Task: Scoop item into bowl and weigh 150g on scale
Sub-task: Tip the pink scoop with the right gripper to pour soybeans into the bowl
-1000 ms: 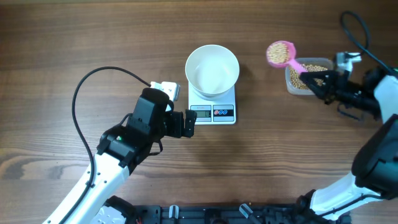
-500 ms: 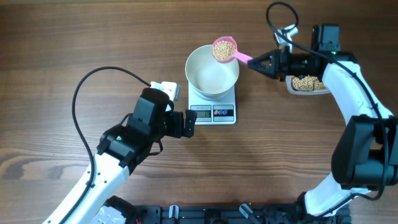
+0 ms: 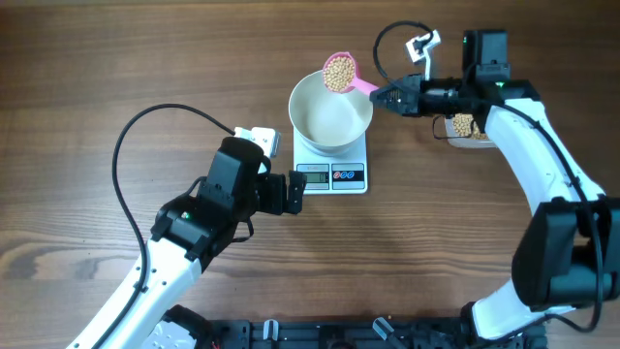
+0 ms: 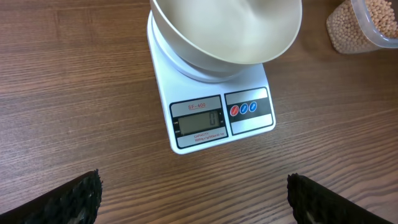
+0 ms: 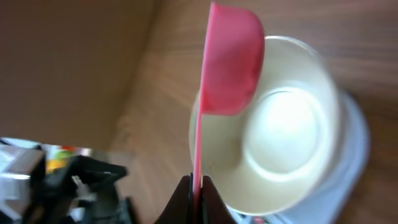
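So beans (image 3: 338, 71) land in the bowl (image 3: 329, 126), the right hand (image 3: 380, 94) clamps the scoop (image 3: 360, 85), seemingly level, above it; the left hand (image 3: 296, 192) gapes empty.

The bowl (image 3: 331, 109) on the scale (image 3: 331, 165) is open from above, save its far rim, where the pink scoop (image 3: 338, 73) hangs; the left gripper (image 3: 298, 192) crowds the scale's near-left corner; the right arm (image 3: 528, 155) crosses over the tub (image 3: 451, 136); bare table (image 3: 436, 223) lies right of the scale.

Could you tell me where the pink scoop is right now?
In the overhead view, the pink scoop, full of beans, is over the far rim of the white bowl on the scale, held by the right gripper.
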You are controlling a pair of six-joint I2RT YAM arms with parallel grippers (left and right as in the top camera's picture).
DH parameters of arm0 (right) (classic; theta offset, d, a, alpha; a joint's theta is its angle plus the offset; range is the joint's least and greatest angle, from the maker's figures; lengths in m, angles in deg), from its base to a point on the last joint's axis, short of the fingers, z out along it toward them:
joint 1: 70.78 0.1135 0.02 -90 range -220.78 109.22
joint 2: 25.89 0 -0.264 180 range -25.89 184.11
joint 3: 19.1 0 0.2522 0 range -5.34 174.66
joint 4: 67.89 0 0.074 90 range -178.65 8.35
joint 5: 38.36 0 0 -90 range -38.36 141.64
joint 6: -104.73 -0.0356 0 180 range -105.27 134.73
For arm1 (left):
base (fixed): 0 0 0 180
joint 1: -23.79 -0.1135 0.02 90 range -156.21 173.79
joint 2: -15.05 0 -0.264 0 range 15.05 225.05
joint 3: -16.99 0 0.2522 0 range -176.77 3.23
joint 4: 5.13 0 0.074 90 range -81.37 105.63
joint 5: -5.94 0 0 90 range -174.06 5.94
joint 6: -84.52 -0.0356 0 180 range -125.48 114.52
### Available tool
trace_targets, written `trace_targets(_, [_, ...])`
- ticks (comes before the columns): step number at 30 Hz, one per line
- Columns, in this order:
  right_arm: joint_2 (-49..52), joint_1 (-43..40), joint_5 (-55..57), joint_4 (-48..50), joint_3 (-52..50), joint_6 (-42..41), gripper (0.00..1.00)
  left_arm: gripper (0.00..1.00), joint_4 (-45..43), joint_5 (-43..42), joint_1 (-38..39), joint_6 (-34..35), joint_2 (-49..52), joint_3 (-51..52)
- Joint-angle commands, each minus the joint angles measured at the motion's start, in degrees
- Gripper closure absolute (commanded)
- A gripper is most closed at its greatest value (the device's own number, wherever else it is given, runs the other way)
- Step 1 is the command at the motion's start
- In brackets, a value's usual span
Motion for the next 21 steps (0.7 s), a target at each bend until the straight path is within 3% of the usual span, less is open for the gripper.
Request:
trace_targets(1, [-3.58, 0.13, 6.58, -3.19, 0.98, 8.13, 0.96, 0.0, -0.13, 0.55, -0.28, -1.33, 0.22, -0.17])
trace_targets(21, [-3.61, 5.92, 20.72, -6.16, 0.98, 25.59, 0.96, 0.0, -0.13, 0.55, -0.28, -1.33, 0.22, -0.17])
